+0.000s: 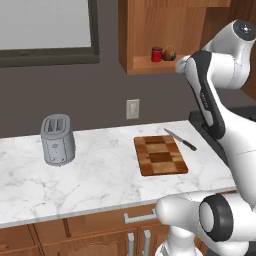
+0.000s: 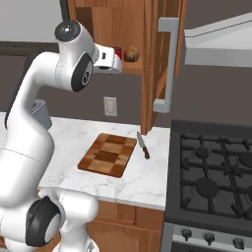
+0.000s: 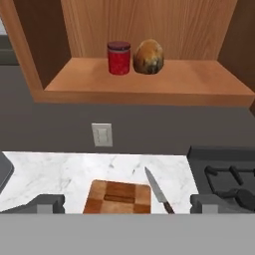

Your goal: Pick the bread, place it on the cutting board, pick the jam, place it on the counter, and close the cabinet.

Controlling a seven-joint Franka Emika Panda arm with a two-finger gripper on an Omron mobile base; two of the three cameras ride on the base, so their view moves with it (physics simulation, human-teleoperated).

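Gripper (image 3: 127, 203): wide open, nothing in it, hanging out in front of the cabinet (image 1: 145, 30) shelf
Board (image 1: 160, 155): on the counter (image 1: 95, 175) below the cabinet
Bread (image 3: 149, 57): on the shelf, right next to the jam (image 3: 119, 58)
Risk: fingers could easily bump the jam going in, since they sit so tight

- Readable text: you will find none on the jam jar (image 3: 119, 58), toaster (image 1: 57, 139), wall outlet (image 3: 102, 134) or stove (image 2: 216, 170).
- Labels, brands, numbers, signs: none legible to you anywhere.
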